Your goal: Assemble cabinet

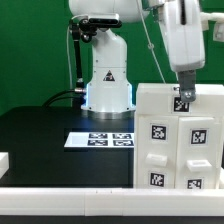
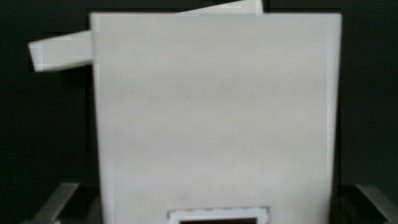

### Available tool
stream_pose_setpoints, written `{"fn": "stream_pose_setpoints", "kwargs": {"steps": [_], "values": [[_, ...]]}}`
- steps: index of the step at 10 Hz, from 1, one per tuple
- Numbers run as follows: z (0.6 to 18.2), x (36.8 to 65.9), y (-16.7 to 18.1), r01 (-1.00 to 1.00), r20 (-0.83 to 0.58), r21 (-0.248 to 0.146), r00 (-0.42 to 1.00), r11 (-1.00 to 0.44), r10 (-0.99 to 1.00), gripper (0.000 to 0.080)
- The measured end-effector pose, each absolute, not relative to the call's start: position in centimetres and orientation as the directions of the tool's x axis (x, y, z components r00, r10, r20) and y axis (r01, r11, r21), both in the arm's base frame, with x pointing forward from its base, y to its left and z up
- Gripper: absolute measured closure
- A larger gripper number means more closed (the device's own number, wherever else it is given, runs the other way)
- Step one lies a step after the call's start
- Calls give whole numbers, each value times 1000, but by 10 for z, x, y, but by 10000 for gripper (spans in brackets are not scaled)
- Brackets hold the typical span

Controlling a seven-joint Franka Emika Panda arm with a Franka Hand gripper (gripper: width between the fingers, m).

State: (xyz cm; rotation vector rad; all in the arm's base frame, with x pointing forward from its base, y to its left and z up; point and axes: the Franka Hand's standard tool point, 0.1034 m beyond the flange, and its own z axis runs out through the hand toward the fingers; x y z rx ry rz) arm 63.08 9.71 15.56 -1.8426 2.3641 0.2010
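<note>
The big white cabinet (image 1: 180, 135) stands at 4 o'clock on the black surface (image 1: 50, 135); the gripper (image 1: 183, 96), jaws closed on something, is on top.

A green wall (image 1: 35, 50) stands behind the black table (image 1: 40, 135).

1. My exterior view looks level across the black table (image 1: 40, 135) toward the arm's base (image 1: 107, 80), at moderate range.
2. My wrist view looks straight down, close.
3. Both views share the cabinet (image 1: 178, 135) (image 2: 214, 110).
</note>
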Motion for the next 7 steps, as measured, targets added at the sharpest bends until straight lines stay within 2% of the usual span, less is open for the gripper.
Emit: {"fn": "stream_pose_setpoints", "kwargs": {"steps": [3, 4, 7], "values": [[156, 632, 99, -949, -189, 28, -314, 315, -930, 246], [156, 632, 99, -951, -189, 27, -308, 309, -932, 193], [155, 632, 101, -955, -189, 26, -295, 296, -936, 151]]}}
